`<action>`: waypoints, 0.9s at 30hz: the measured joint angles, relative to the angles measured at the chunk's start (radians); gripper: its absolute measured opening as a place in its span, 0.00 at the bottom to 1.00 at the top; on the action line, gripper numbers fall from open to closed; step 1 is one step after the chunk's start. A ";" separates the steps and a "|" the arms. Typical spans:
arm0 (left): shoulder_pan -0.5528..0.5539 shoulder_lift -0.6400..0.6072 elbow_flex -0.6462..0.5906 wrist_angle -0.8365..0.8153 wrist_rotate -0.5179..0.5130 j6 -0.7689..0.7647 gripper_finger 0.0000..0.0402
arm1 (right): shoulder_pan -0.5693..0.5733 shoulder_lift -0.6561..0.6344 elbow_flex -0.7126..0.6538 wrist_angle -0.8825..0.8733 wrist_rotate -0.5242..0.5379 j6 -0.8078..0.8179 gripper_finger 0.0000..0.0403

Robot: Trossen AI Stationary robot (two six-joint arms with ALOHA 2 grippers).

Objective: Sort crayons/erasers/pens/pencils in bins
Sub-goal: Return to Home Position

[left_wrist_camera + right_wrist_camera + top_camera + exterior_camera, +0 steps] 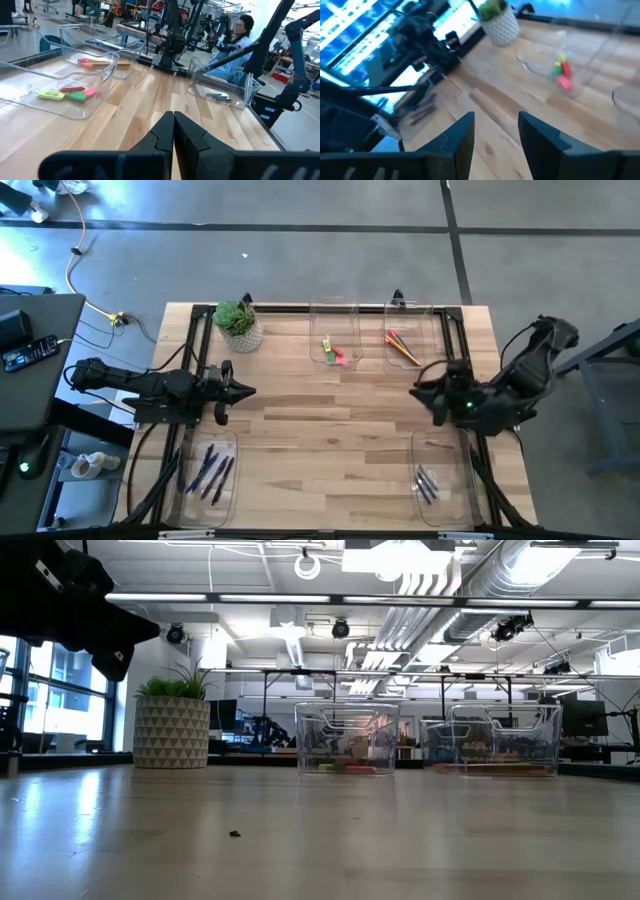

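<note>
The left gripper [247, 390] hovered over the pale plank table [320, 420], jaws pressed together; the right gripper [416, 391] faced it, jaws apart; erasers [335, 352] and pencils [402, 346] lay in bins [356, 330] beyond both; behind, a workshop, a person [243, 30] apparently seated.

Both arms are raised above the table at opposite sides, pointing inward, the left end effector [243, 391] with fingers pressed together, the right end effector [420, 392] with fingers parted.

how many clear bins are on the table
4. In the high view: top-middle bin with erasers, top-right bin with pencils, bottom-left bin with blue pens, bottom-right bin with dark sticks. None looks hidden.
</note>
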 joint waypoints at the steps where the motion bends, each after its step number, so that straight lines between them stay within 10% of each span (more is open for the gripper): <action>1: 0.000 0.000 0.000 0.000 0.000 0.000 0.00 | 0.000 -0.020 0.000 0.009 0.001 -0.041 0.36; 18: 0.000 0.001 0.000 0.000 0.000 0.000 0.00 | 0.000 -0.309 0.000 0.452 -0.305 -1.101 0.36; 27: 0.000 0.001 0.000 0.001 0.000 0.000 0.00 | 0.000 -0.465 -0.273 0.688 -0.418 -1.184 0.36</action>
